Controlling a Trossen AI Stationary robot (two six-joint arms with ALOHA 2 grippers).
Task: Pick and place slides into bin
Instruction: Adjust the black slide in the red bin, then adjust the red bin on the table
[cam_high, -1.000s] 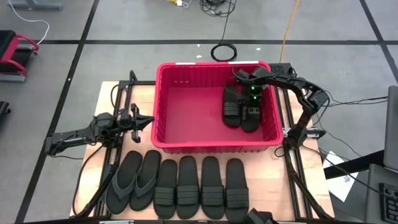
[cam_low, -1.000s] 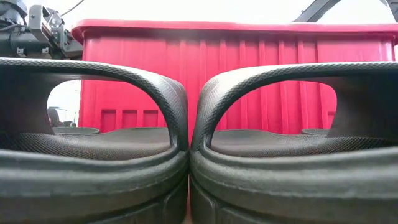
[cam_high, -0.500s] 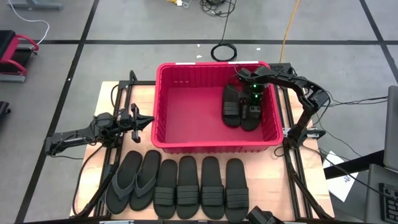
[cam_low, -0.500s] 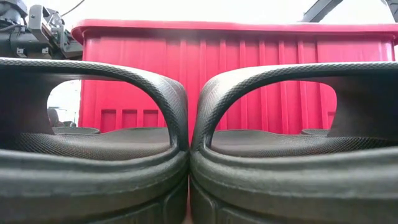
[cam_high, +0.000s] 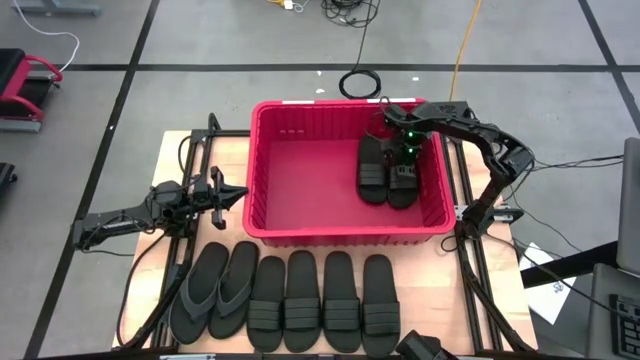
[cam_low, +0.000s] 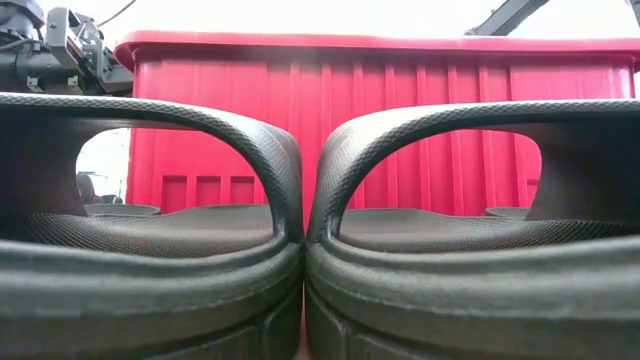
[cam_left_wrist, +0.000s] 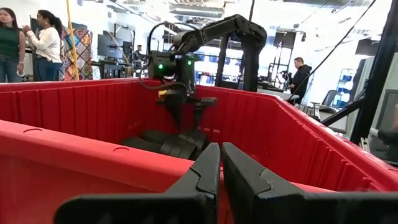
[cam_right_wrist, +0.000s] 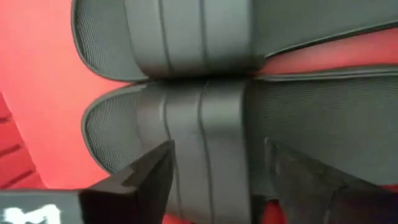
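Note:
The red bin (cam_high: 300, 225) stands at the middle of the table. Two black slides lie side by side on its floor at the right end, one (cam_high: 373, 168) left of the other (cam_high: 405, 178). My right gripper (cam_high: 407, 152) hangs open, pointing down, just above the right one. Its fingers (cam_right_wrist: 155, 171) stand on either side of that slide's ribbed strap band (cam_right_wrist: 205, 137), clear of it. My left gripper (cam_high: 225, 195) waits shut and level outside the bin's left wall. Several more slides (cam_high: 302, 298) lie in a row along the near edge.
The row of slides at the near edge holds two thong-strapped ones (cam_high: 215, 290) at its left. Two of the row fill the low view (cam_low: 150, 250), in front of the bin's wall (cam_low: 400, 110). The bin's left half is bare floor (cam_high: 300, 175). People stand in the room beyond (cam_left_wrist: 25, 43).
My right gripper has opened wide over the right slide in the bin. The slide stays flat on the bin's floor beside the other one.

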